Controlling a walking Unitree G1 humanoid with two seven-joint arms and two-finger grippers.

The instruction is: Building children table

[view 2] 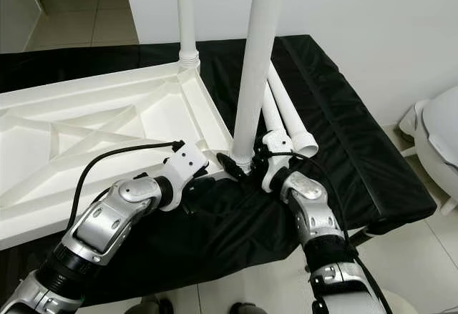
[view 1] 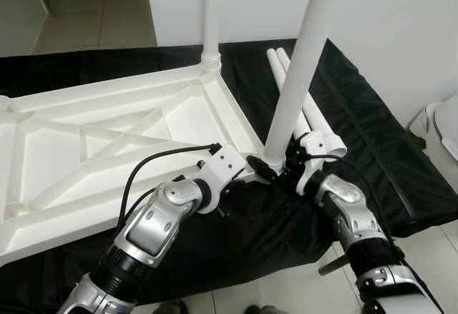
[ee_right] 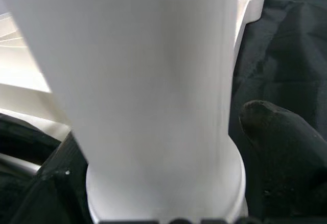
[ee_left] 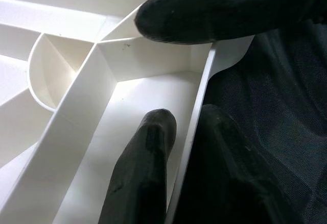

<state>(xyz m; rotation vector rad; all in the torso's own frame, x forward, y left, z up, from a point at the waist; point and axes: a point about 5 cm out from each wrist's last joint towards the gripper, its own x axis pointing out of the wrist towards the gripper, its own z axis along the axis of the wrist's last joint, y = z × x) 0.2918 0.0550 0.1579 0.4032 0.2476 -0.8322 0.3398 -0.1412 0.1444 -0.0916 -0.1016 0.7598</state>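
Note:
The white plastic tabletop point(view 1: 107, 121) lies upside down on a black cloth. One white leg point(view 1: 210, 13) stands at its far corner and another leg point(view 1: 297, 71) stands at the near right corner. My left gripper point(view 1: 256, 171) is at that near corner, open, with one finger point(ee_left: 145, 157) inside the ribbed frame beside the rim and the other finger point(ee_left: 225, 4) above it. My right gripper point(view 1: 288, 165) is open around the base of the near leg point(ee_right: 153, 81), a finger point(ee_right: 286, 147) on each side of its collar.
Two loose white legs point(view 1: 315, 114) lie side by side on the black cloth point(view 1: 372, 135), right of the tabletop. A white rounded object point(view 1: 444, 124) stands at the far right. A white wall rises behind, and a tiled floor point(view 1: 93, 13) shows at the upper left.

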